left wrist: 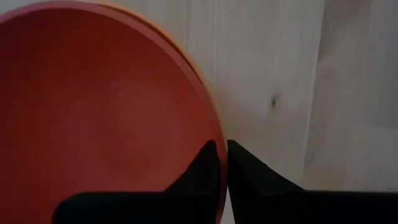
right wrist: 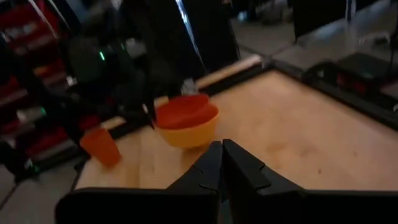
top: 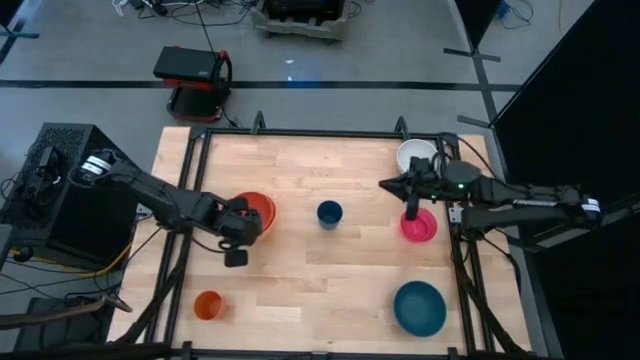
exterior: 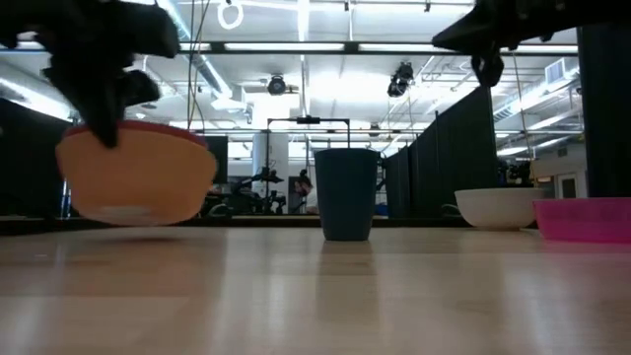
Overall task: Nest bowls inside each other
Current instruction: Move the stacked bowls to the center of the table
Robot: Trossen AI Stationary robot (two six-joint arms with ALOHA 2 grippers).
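- Dark-blue cup [top: 329, 214]: upright, mid worktop, standing alone.
- Small orange cup [top: 208, 305]: upright, near-left part of worktop, close to the edge.
- Wood worktop [top: 320, 280]: pale planks w/ black frame round it.
- Red-black box [top: 193, 78]: on floor beyond far-left corner of worktop.
- Black curtain [top: 580, 90]: right side.

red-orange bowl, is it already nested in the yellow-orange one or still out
Nested: the red-orange bowl sits inside the yellow-orange bowl, its rim tilted above it. The left gripper is shut on the red-orange rim, and the low view shows the pair lifted off the table.
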